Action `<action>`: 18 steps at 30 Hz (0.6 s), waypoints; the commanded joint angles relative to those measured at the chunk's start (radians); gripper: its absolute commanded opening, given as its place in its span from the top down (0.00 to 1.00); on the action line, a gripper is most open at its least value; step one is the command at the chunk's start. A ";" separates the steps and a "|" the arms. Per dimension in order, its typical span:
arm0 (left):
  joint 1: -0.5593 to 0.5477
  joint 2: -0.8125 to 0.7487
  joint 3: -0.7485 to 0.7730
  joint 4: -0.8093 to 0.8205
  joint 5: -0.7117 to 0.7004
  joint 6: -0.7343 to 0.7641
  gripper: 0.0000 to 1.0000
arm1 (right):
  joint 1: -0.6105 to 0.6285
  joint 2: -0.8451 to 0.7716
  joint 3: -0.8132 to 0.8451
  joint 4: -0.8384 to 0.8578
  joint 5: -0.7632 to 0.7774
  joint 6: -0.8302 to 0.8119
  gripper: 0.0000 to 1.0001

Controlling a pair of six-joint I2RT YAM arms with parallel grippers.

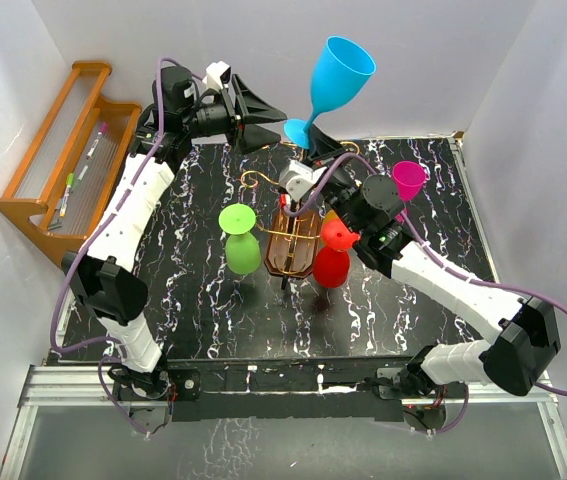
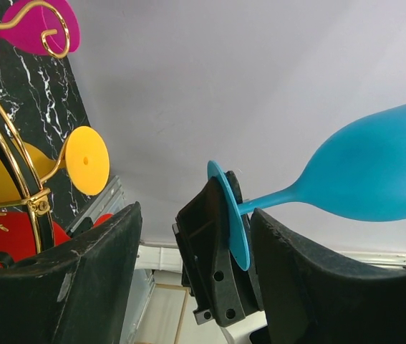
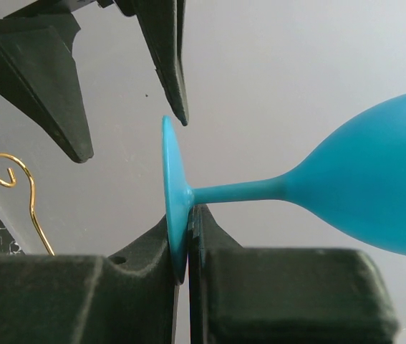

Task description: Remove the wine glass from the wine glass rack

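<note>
A blue wine glass [image 1: 341,75] is held tilted in the air above the wine glass rack [image 1: 289,262]. My right gripper [image 1: 315,147] is shut on the rim of its round foot [image 3: 174,193], and the foot is pinched edge-on between the two pads [image 3: 145,272]. My left gripper [image 1: 275,116] stands open just left of that foot. In the left wrist view the foot [image 2: 230,215] and the right fingers [image 2: 210,265] show between my left gripper's [image 2: 197,215] open jaws. I cannot tell whether its tips touch the foot.
The rack's gold wire arms [image 2: 16,143] carry a green glass [image 1: 240,240], a red glass [image 1: 331,258] and a yellow-footed glass [image 2: 88,159]. A magenta glass [image 1: 409,180] is at the right. An orange-brown slatted shelf [image 1: 58,150] with pens leans at the far left wall.
</note>
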 commanded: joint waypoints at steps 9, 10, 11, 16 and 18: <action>-0.005 -0.038 -0.006 0.105 0.057 -0.060 0.49 | 0.017 0.013 0.022 0.030 -0.002 -0.028 0.92; -0.005 -0.038 -0.010 0.113 0.062 -0.069 0.50 | 0.017 0.016 0.024 0.030 -0.003 -0.029 0.92; -0.005 -0.038 -0.013 0.120 0.066 -0.074 0.52 | 0.018 0.022 0.026 0.031 -0.004 -0.029 0.92; -0.005 -0.047 -0.042 0.131 0.087 -0.077 0.56 | 0.022 0.048 0.040 0.053 0.003 -0.031 0.92; -0.005 -0.046 -0.052 0.133 0.099 -0.076 0.66 | 0.024 0.056 0.046 0.062 0.003 -0.033 0.92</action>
